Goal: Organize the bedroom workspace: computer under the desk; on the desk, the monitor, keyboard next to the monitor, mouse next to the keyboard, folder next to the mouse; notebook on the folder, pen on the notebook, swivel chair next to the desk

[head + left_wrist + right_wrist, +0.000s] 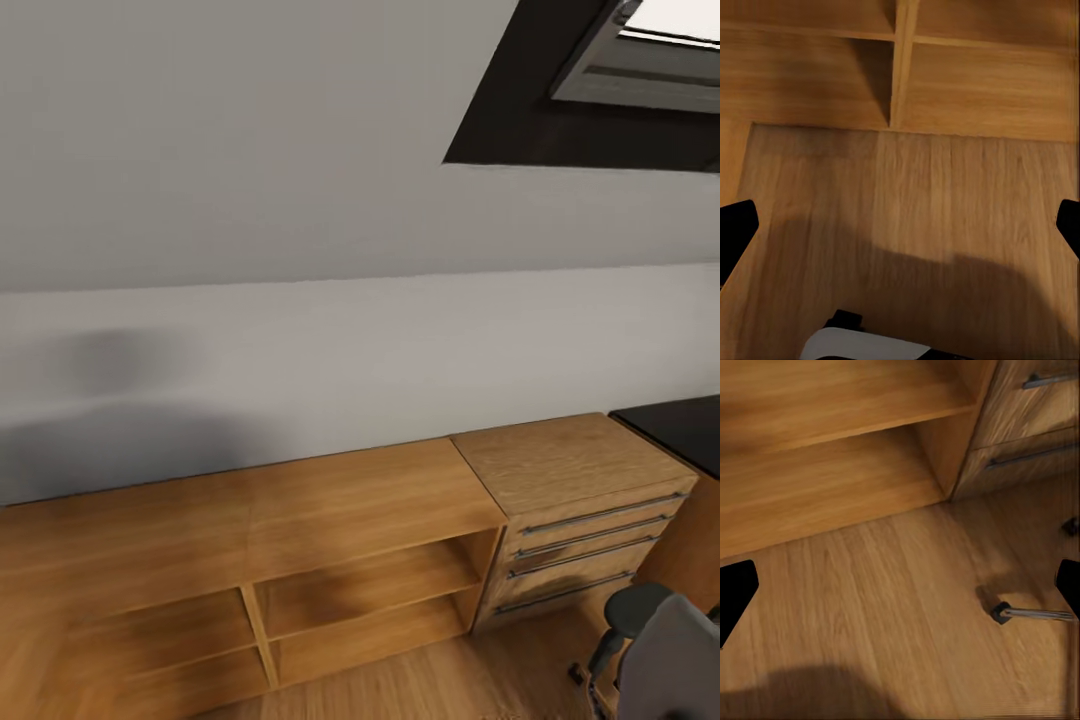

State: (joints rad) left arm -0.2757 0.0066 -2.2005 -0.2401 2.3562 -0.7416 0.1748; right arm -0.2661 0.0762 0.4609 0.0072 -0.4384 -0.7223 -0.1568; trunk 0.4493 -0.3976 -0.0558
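i'm in transit, both pincers wide and empty, swivel chair (672, 650) at my right by the desk (675, 428); next, turn toward it.

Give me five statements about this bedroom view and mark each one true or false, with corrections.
1. A low wooden shelf unit stands against the wall. True.
2. The dresser beside it has round silver knobs. False: its drawers have long bar handles.
3. Part of the swivel chair shows at the lower right of the head view, on the floor in front of the dresser. True.
4. The black desk top lies left of the shelf unit. False: its corner shows at the right edge, beyond the dresser.
5. The right gripper holds a blue folder. False: its fingers stand wide apart over bare wood floor, with a chair leg and castor nearby.
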